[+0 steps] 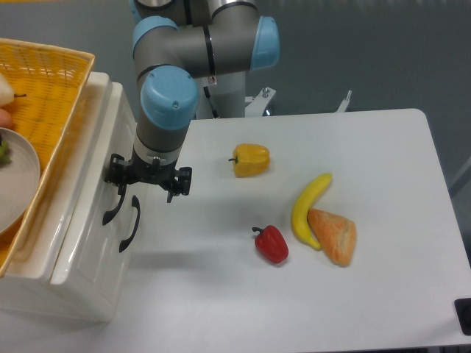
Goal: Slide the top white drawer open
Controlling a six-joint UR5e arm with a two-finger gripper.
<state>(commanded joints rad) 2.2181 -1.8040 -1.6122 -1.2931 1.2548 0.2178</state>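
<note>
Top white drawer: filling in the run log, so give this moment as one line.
phase: pulling | hand: at upper black handle, jaws open | top white drawer: slightly open | lower drawer: shut | table: peppers, banana, bread untouched

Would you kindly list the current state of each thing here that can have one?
top white drawer: slid slightly out, top edge proud of the cabinet
lower drawer: closed
gripper: at the top drawer's handle; the jaws are open, not clamped
yellow wicker basket: on the cabinet, holding a plate
</note>
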